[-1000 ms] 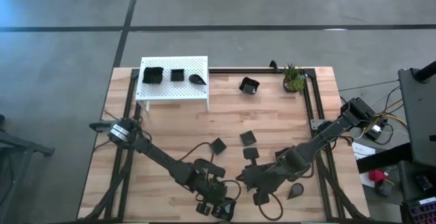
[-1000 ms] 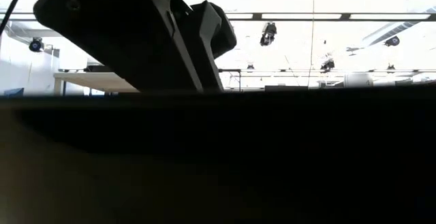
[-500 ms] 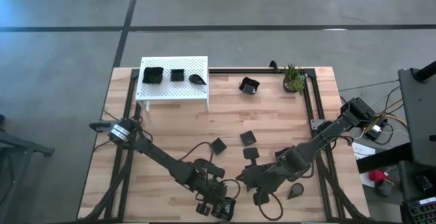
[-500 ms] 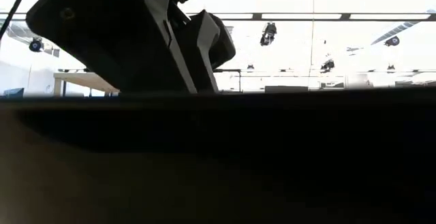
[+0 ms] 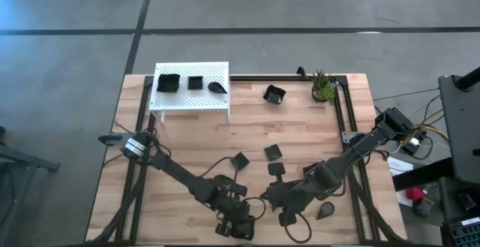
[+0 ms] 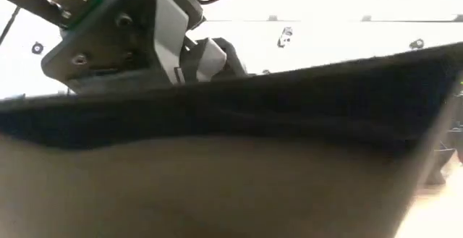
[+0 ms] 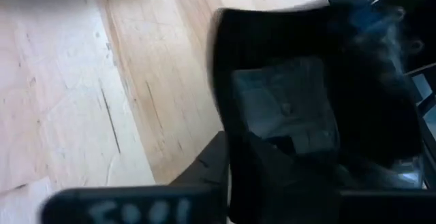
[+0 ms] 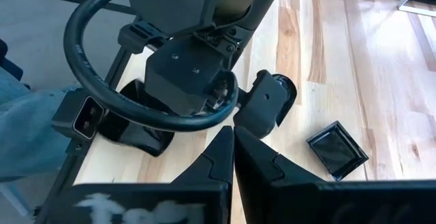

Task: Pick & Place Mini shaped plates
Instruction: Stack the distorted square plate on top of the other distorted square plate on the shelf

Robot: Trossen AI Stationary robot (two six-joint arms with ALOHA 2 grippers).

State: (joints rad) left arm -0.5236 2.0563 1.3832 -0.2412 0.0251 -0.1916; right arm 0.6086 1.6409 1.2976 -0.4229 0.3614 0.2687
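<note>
At the near edge of the table, the left gripper (image 5: 238, 228) is down low on a glossy black square plate with upturned rim (image 7: 310, 108). In the left wrist view this plate fills the space just ahead of the dark fingers (image 7: 211, 166) and one finger lies against its near rim; the jaws look nearly closed on that rim, so I judge it is gripped, but the picture is blurred there and I cannot be fully sure. In the low view the dark plate sits tilted, one side higher, which suggests that it is leaving the wood.

The relation that matters: the plate lies forward of the left fingers, held by its near edge, so most of its body hangs beyond the grip. The lift probably needs to be slow, or the plate can swing or slip.

The right gripper (image 5: 264, 196) rests just beside the left one, its two fingers (image 8: 228, 152) pressed together and holding nothing. The left arm is clearly the nearer one to this plate.

A little farther, small black square plates (image 5: 274, 152) lie loose in the middle of the light wooden table (image 5: 187, 149), and a black teardrop-shaped plate (image 5: 325, 212) lies by the right arm. Farthest away, the white perforated platform (image 5: 191, 97) already carries three black plates (image 5: 166, 82); I suppose it is the goal, well apart from the held plate.
</note>
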